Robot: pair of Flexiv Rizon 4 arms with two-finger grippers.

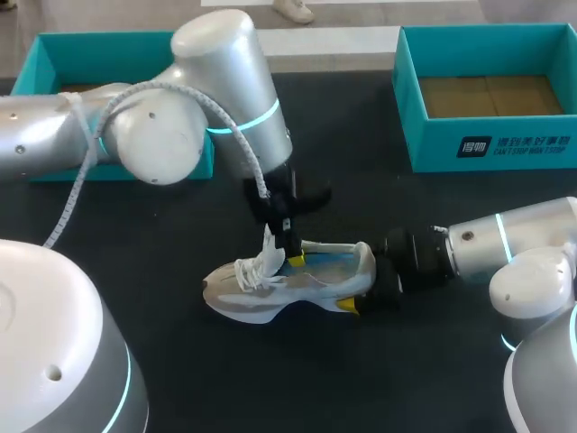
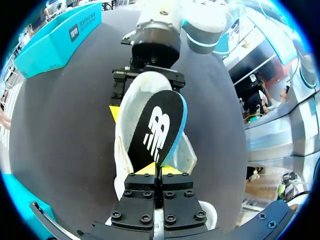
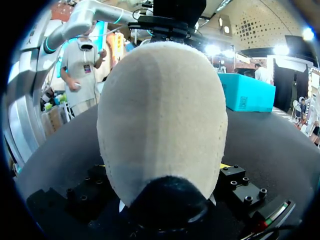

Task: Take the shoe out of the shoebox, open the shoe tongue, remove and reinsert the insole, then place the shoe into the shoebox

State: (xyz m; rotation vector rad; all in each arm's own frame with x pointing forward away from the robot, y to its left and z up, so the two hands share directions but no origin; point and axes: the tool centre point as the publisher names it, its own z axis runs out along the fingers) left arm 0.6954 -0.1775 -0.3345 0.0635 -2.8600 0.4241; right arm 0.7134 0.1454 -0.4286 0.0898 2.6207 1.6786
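A white and grey shoe lies on its sole mid-table, toe to the left and laces loose. My left gripper comes down into its opening, shut on the black insole with a blue edge, which rises tilted out of the shoe. My right gripper holds the heel from the right, one yellow tip on each side. The pale heel stands between its fingers in the right wrist view. In the left wrist view my left gripper pinches the insole's end, with my right gripper ahead of it at the heel.
One open teal shoebox stands at the back right. Another teal shoebox sits at the back left, partly hidden behind my left arm. Dark bare table lies in front of the shoe.
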